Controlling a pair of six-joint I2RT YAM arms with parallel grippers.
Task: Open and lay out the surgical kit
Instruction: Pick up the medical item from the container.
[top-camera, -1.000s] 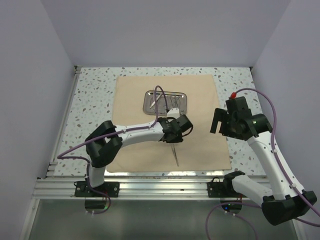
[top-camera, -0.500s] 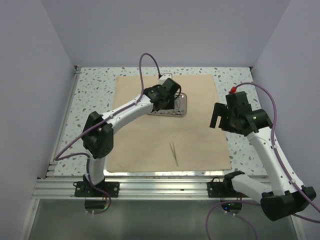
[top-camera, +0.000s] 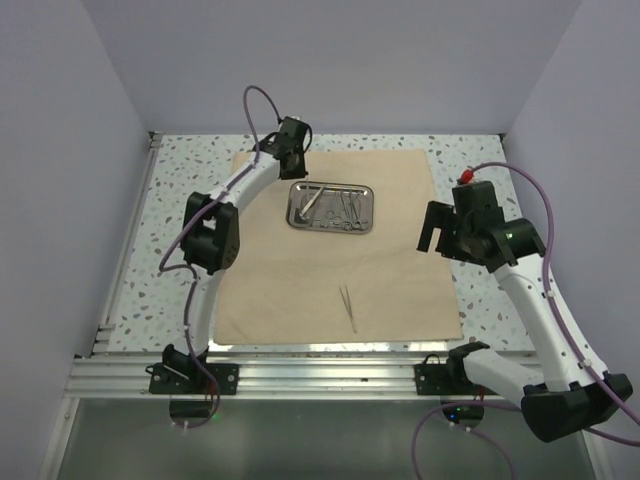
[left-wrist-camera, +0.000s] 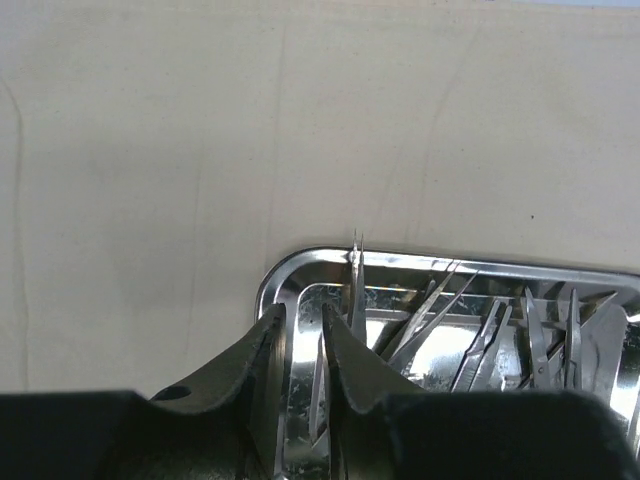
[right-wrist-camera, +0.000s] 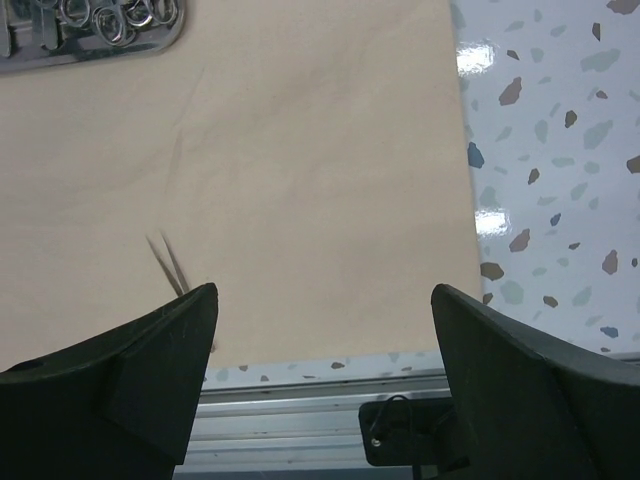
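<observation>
Poised over a corner of the steel tray with the left gripper.
Narrow jaws there, pinch unclear — spread wide and empty on the right gripper.

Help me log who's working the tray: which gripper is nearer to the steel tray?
Left. The left gripper hangs over the steel tray's corner, above its instruments; the right gripper sits open, apart from the tray, over the cloth's right edge.

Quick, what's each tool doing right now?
Left tool: jaws narrow over the steel tray; grip cannot be told.
Right tool: open, empty.
</observation>
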